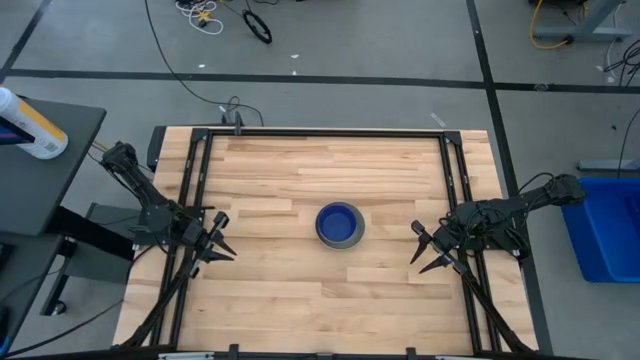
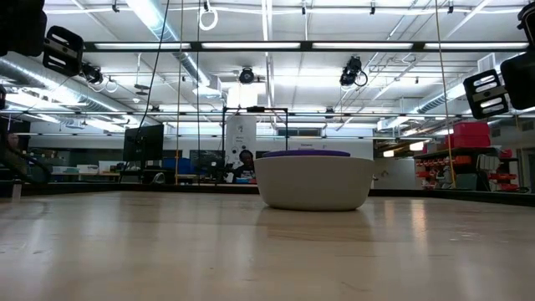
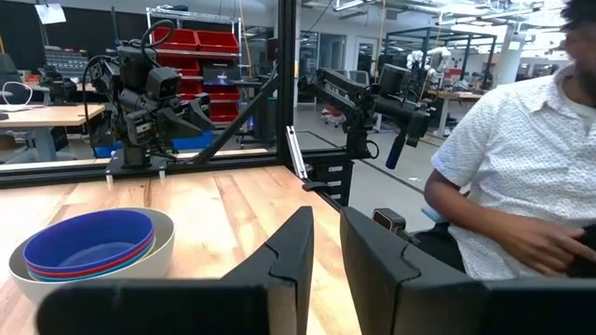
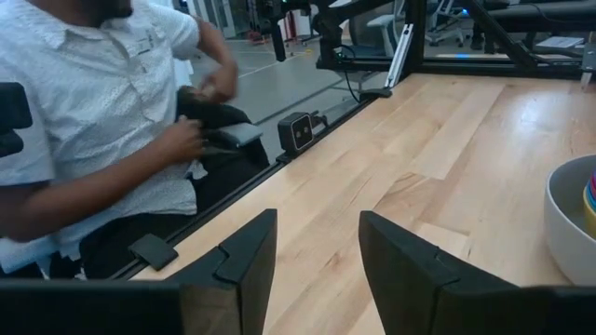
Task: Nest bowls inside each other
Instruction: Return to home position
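Observation:
The bowls (image 1: 340,224) stand nested in one stack at the middle of the table. The grey bowl (image 3: 93,270) is outermost and rests by its base on the wood. The dark blue bowl (image 3: 88,240) lies on top inside it, with thin coloured rims showing between the two. The low view shows the stack (image 2: 315,180) side-on, and its grey wall (image 4: 570,228) shows in the right wrist view. My left gripper (image 1: 222,236) (image 3: 326,228) waits at the table's left edge, its fingers narrowly apart and holding nothing. My right gripper (image 1: 420,247) (image 4: 317,233) waits open at the right edge.
A black metal frame (image 1: 320,133) runs around the tabletop. A seated person (image 3: 521,186) (image 4: 93,112) is just beyond the table's near edge. A blue bin (image 1: 610,230) stands off the table's right side, and a bottle (image 1: 30,125) lies on a dark side table at the left.

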You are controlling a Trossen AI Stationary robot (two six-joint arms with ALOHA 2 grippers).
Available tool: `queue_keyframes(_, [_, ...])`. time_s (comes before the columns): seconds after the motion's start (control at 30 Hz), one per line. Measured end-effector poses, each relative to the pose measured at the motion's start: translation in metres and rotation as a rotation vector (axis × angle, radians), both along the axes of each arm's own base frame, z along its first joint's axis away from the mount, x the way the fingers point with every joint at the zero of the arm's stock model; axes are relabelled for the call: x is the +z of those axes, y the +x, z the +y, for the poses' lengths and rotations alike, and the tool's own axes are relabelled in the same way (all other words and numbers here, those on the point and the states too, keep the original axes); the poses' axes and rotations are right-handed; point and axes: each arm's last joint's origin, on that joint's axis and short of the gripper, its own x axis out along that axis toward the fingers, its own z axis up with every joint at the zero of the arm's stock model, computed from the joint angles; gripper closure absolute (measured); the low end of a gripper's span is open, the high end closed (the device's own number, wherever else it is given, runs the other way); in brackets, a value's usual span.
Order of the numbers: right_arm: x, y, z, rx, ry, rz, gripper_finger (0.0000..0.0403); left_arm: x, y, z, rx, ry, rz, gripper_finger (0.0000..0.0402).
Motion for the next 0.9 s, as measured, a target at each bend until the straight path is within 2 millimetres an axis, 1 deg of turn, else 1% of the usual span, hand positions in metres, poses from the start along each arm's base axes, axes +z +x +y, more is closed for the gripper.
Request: queue_keyframes(0.9, [0.0000, 0.0000, 0.0000, 0.000, 0.000, 0.000, 0.0239, 0.0000, 0.0000, 0.0000, 0.000, -0.002, 0.001, 0.0336])
